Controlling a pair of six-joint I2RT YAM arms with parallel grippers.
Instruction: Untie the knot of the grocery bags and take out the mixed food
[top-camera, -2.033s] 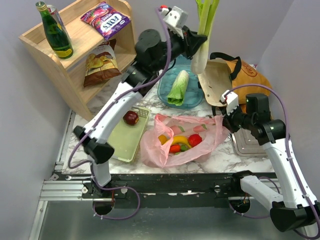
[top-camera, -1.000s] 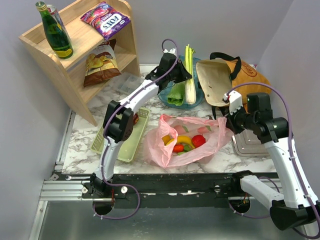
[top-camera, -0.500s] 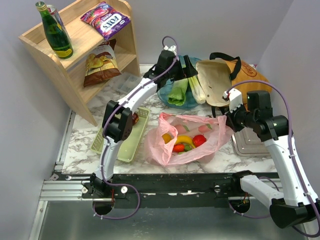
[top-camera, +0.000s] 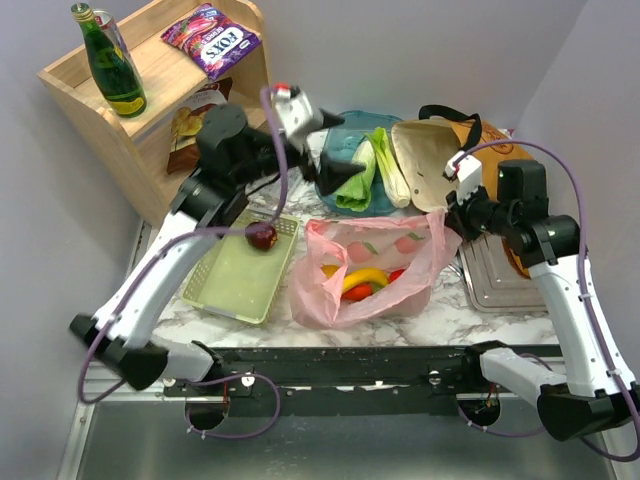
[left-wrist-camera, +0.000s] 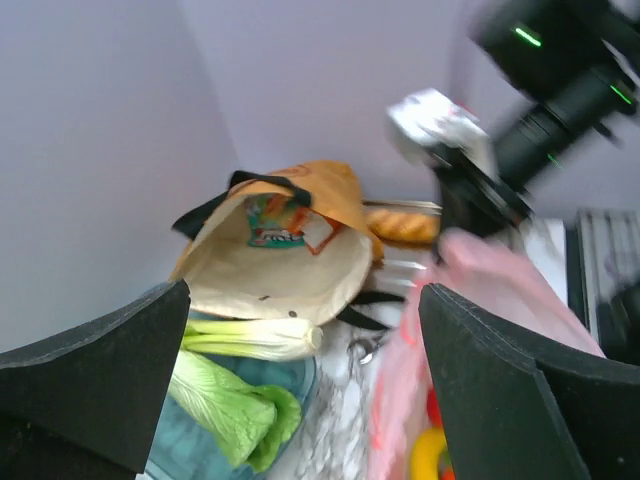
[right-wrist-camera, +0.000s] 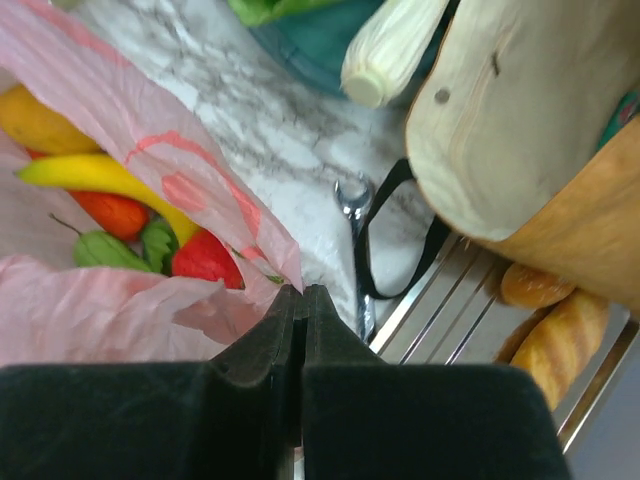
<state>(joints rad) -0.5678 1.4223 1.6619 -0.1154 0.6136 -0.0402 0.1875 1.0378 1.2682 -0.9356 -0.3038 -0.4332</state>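
Pink bag (top-camera: 320, 298) rim held, mouth open
Right gripper (right-wrist-camera: 302, 300) clenched on its rim near the tote (top-camera: 490, 135); left gripper (left-wrist-camera: 303, 295) released, hanging clear

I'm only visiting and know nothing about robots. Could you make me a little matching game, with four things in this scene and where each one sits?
Things
1. banana
2. dark red fruit
3. green bottle
4. leafy greens

Places
A. on top of the wooden shelf
B. in the blue dish
C. inside the pink bag
D. on the pale green tray

Pairs: 1-C, 2-D, 3-A, 4-B
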